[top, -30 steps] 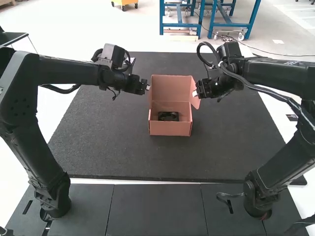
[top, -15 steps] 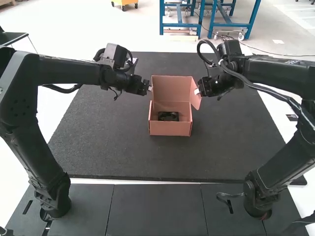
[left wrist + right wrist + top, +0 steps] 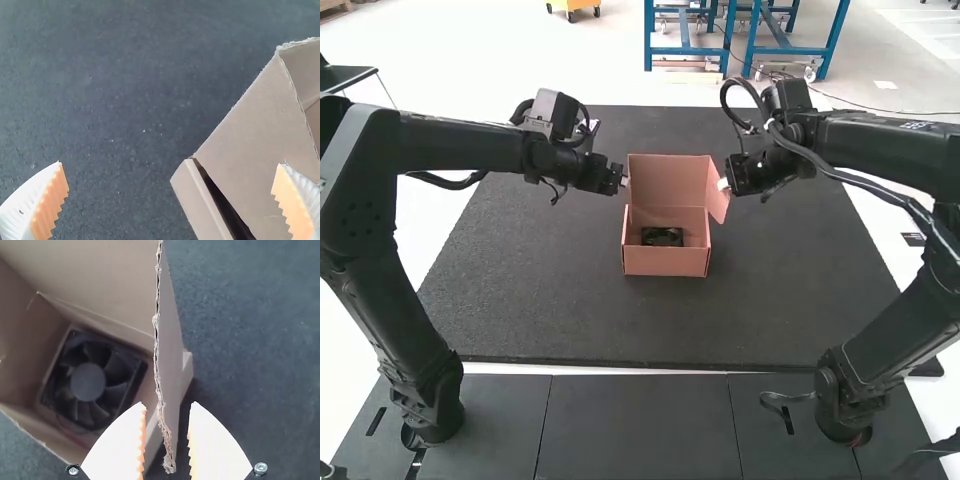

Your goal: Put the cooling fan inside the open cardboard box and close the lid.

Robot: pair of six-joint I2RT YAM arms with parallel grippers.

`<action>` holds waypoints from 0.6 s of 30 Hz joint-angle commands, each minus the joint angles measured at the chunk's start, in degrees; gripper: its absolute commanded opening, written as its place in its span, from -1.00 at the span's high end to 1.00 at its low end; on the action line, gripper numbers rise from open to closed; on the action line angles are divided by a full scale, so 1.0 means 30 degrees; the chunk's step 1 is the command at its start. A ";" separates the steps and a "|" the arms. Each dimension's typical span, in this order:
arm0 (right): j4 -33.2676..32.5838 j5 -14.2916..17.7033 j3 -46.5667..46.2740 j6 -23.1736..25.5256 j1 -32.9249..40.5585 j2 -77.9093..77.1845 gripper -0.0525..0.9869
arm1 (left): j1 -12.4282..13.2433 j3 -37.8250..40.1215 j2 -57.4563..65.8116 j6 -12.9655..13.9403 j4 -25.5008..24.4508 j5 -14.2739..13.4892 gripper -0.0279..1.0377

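Mat (image 3: 520, 290) bears one box (image 3: 665, 257) holding one fan (image 3: 662, 236).

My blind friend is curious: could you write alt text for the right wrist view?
A black cooling fan lies flat inside an open cardboard box. The box's side flap stands edge-on between the two parted fingers of the right pincer, over a dark mat.

Dark textured mat (image 3: 520, 290) on white table (image 3: 425, 230), black base panels (image 3: 640, 425)

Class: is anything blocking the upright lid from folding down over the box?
Nothing visible does. The cooling fan lies flat inside the cardboard box, below its rim; the lid stands upright behind the opening.
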 commanded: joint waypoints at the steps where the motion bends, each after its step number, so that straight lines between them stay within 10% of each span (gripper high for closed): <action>1: -0.0023 -0.0568 0.0632 0.0069 -0.0298 -0.0048 0.54 | -0.0204 0.0747 -0.0022 -0.0194 0.0124 0.0237 -0.86; 18: -0.0111 -0.0715 0.0515 -0.0077 -0.0240 0.0596 0.57 | -0.0233 0.0952 -0.0080 -0.0253 0.0124 0.0237 -0.86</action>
